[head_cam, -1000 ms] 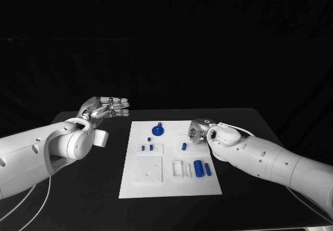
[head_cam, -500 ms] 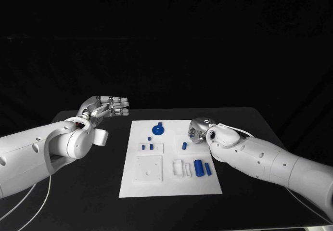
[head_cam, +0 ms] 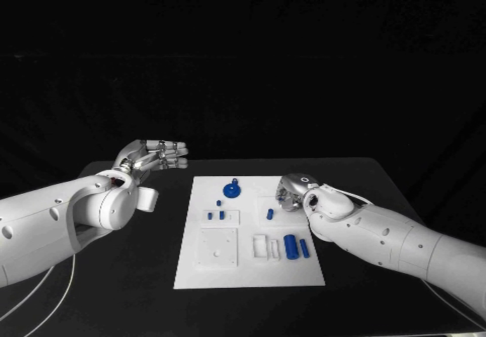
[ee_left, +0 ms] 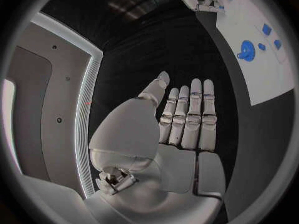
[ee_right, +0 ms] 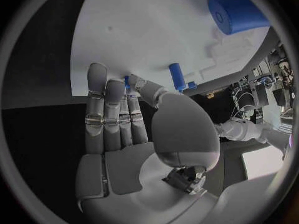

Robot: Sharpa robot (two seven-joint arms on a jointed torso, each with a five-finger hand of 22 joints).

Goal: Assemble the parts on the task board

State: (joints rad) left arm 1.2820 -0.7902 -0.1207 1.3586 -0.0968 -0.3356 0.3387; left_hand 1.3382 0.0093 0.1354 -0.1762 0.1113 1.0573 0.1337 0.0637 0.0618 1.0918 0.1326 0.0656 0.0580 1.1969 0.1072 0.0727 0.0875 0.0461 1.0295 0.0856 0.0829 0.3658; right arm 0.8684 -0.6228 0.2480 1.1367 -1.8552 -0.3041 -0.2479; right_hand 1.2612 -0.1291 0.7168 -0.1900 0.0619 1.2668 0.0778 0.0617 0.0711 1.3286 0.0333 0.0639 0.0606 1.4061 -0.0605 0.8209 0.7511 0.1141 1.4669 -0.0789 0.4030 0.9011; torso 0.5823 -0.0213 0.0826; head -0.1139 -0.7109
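Black table (head_cam: 121, 281) | left hand (head_cam: 154, 156) spread, empty | right hand (head_cam: 291, 191) seemingly pinching blue part (ee_right: 126, 81)

— Arms?
— Both the left arm (head_cam: 61, 221) and the right arm (head_cam: 405, 239) wear smooth white rounded shells with small dark screw holes; a thin pale cable loops beneath the left one.
— Hands?
— The left hand (head_cam: 152, 157) and right hand (head_cam: 291, 189) are silver metal, with segmented fingers (ee_left: 190, 117) and domed white wrist housings. A thin cable crosses the right wrist.
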